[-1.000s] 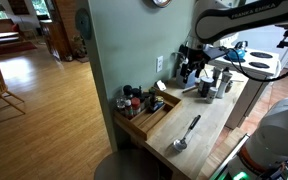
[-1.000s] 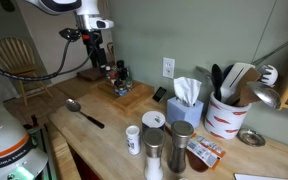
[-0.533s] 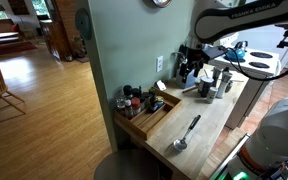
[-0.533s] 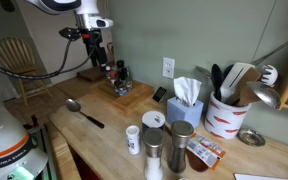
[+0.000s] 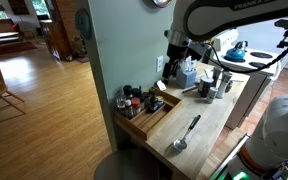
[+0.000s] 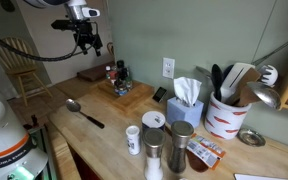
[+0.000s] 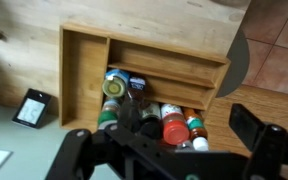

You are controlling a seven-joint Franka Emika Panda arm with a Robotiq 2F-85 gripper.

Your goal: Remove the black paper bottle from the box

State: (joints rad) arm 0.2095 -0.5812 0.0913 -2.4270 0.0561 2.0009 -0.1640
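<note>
The light wood box (image 7: 144, 52) lies below the wrist camera, its long compartments bare. It also shows in both exterior views (image 5: 156, 117) (image 6: 132, 95). A cluster of small bottles stands at one end (image 5: 134, 99) (image 6: 116, 72). It includes a black-topped bottle (image 7: 149, 126), a red-capped one (image 7: 176, 130) and a green-capped one (image 7: 114, 87). My gripper (image 7: 164, 145) is open and empty, its fingers spread wide. It hangs well above the bottles (image 5: 175, 47) (image 6: 90, 38) and touches nothing.
A large metal spoon (image 5: 187, 132) (image 6: 84, 112) lies on the counter beside the box. A tissue box (image 6: 184, 100), a utensil crock (image 6: 224, 118) and shakers (image 6: 154, 140) stand further along. A small black device (image 7: 29, 108) lies by the wall.
The gripper has risen a little and swung toward the box. The bottles and the box have not moved.
</note>
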